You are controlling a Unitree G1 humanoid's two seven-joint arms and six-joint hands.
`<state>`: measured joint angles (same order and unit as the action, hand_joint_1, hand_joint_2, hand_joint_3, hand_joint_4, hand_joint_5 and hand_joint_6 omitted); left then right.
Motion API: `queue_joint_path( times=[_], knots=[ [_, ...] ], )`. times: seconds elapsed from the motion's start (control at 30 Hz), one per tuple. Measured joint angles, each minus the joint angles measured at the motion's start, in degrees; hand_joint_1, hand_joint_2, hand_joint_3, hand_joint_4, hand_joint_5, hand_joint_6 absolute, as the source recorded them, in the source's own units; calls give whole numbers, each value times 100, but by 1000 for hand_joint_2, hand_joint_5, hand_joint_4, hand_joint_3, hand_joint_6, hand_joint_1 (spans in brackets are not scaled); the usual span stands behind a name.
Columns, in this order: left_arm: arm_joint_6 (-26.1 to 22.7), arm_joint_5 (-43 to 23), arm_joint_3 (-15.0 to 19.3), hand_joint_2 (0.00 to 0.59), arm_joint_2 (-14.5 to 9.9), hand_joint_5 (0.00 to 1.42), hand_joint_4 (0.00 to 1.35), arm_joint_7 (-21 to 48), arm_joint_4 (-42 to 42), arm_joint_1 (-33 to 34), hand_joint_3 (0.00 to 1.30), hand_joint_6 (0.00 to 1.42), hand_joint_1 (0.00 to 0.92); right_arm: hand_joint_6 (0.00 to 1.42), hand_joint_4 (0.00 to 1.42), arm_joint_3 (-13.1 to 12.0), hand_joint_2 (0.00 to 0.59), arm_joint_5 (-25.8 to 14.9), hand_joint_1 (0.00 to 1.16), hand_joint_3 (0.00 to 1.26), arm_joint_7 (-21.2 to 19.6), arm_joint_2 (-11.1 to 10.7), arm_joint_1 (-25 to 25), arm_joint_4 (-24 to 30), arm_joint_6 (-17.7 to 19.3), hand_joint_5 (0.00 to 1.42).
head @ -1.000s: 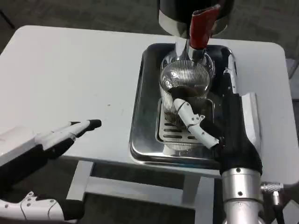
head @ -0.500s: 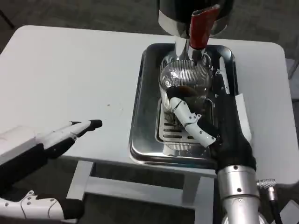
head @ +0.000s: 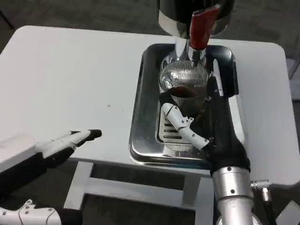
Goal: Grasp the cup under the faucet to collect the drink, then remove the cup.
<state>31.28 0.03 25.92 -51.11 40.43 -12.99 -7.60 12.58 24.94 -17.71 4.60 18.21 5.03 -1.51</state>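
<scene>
Coming around the cup (head: 183,86) from its right side, the right hand (head: 206,117) reaches up over the tray (head: 140,117) with its dark palm against the glass and a white finger (head: 180,124) curled across the front of it — still wide open around the cup, in short. The cup is a ribbed clear glass with dark drink in its lower part; it stands in the tray on the slotted drip grate (head: 171,133), directly below the faucet (head: 190,51), whose red handle (head: 200,28) sticks up above it. Behind the faucet sits the dark round body of the dispenser (head: 178,11), at the far edge of the table (head: 70,70).

The silver right forearm (head: 232,192) comes up from the bottom edge of the head view, just right of the tray's near corner.

The left hand (head: 51,147) is held up at the near left, well apart from the tray, over the table's front edge. Its fingers (head: 82,136) are stretched out straight, pointing right — spread wide apart, holding nothing. A second white and black part (head: 33,216) shows below it at the bottom left corner.
</scene>
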Motion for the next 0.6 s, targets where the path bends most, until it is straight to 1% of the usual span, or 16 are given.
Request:
queue_joint_path(
  times=[0.3,0.6],
  knots=[
    [-7,-124,46,64,-57,0,0,24,-69,-117,0,150,0,0,0,35,246,120,596,0,-489,99,284,-562,138,0],
    [-16,-127,47,61,-126,0,0,44,-69,-126,0,150,0,0,0,-22,246,119,597,0,-572,126,353,-710,152,0]
  ],
)
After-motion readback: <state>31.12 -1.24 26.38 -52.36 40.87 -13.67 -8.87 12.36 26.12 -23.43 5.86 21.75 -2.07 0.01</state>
